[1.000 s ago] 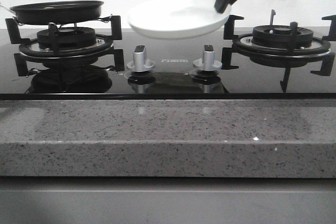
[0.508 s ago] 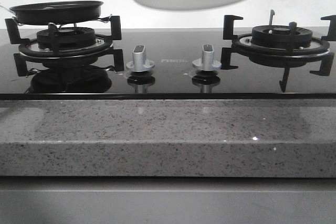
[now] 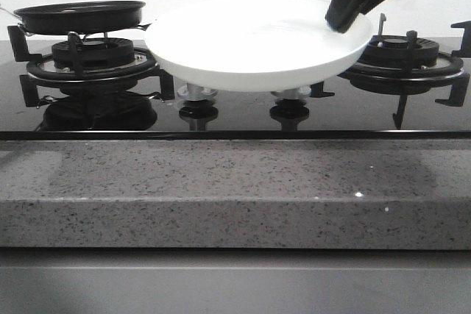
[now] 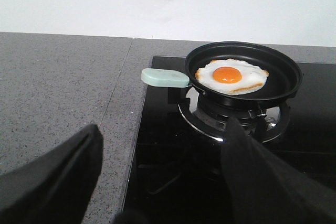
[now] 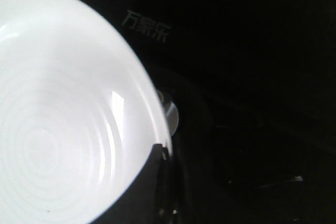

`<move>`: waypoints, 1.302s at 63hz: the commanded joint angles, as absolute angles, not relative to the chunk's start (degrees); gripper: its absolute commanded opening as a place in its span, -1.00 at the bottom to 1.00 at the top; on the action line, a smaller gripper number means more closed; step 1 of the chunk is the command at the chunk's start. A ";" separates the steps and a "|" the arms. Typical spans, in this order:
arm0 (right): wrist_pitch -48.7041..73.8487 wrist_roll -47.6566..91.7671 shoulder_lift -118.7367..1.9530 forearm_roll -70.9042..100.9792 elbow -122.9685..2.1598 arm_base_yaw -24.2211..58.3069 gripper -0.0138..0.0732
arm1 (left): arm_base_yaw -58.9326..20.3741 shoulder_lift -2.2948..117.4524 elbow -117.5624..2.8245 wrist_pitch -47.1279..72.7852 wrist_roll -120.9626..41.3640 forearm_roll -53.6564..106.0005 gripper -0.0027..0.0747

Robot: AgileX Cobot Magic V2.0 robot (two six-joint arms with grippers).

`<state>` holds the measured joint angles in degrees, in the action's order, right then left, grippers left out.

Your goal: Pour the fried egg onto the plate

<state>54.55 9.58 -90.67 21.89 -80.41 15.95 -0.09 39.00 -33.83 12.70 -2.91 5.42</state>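
The white plate (image 3: 250,56) hangs level in the air over the middle of the hob, in front of the knobs. My right gripper (image 3: 346,18) is shut on its right rim; the right wrist view shows the plate (image 5: 63,129) with a finger over its edge (image 5: 152,182). The fried egg (image 4: 231,75), white with an orange yolk, lies in the black frying pan (image 4: 286,74) on the left burner. The pan (image 3: 81,15) shows side-on in the front view, the egg hidden. My left gripper (image 4: 161,129) is open and empty, short of the pan's mint-green handle (image 4: 165,77).
The right burner grate (image 3: 419,60) stands just behind the plate's right side. Two silver knobs (image 3: 191,95) are mostly hidden under the plate. A grey speckled stone counter (image 3: 235,182) runs along the front and left (image 4: 58,87) of the black glass hob.
The plate was lifted high from the back of the hob, then came down, forward and left with my right gripper; it now looks much larger. The pan has not moved.
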 commanded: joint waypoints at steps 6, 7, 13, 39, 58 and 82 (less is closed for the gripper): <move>53.20 10.32 -87.87 24.20 -81.77 16.00 -0.93 | -0.12 39.07 -35.99 8.02 -2.44 12.02 0.29; 53.20 10.32 -87.87 24.20 -81.77 16.00 -0.93 | 0.00 39.07 -35.99 7.95 -2.44 13.40 0.29; 53.34 10.32 -87.87 24.20 -81.77 16.00 -0.93 | 0.63 40.33 -36.38 7.92 -2.44 22.58 0.32; 53.39 10.32 -87.87 24.20 -81.77 16.00 -0.93 | 13.22 66.36 -54.64 33.80 -9.32 57.05 0.32; 53.39 10.32 -87.87 24.20 -81.77 16.00 -0.93 | 18.89 81.12 -64.18 46.90 -22.31 74.71 0.32; 53.39 10.32 -87.87 24.20 -81.77 16.00 -0.93 | 18.74 88.56 -69.40 45.61 -22.70 74.62 0.32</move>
<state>54.88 9.58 -90.67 22.02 -80.39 15.95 18.81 89.02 -66.34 45.54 -22.24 71.23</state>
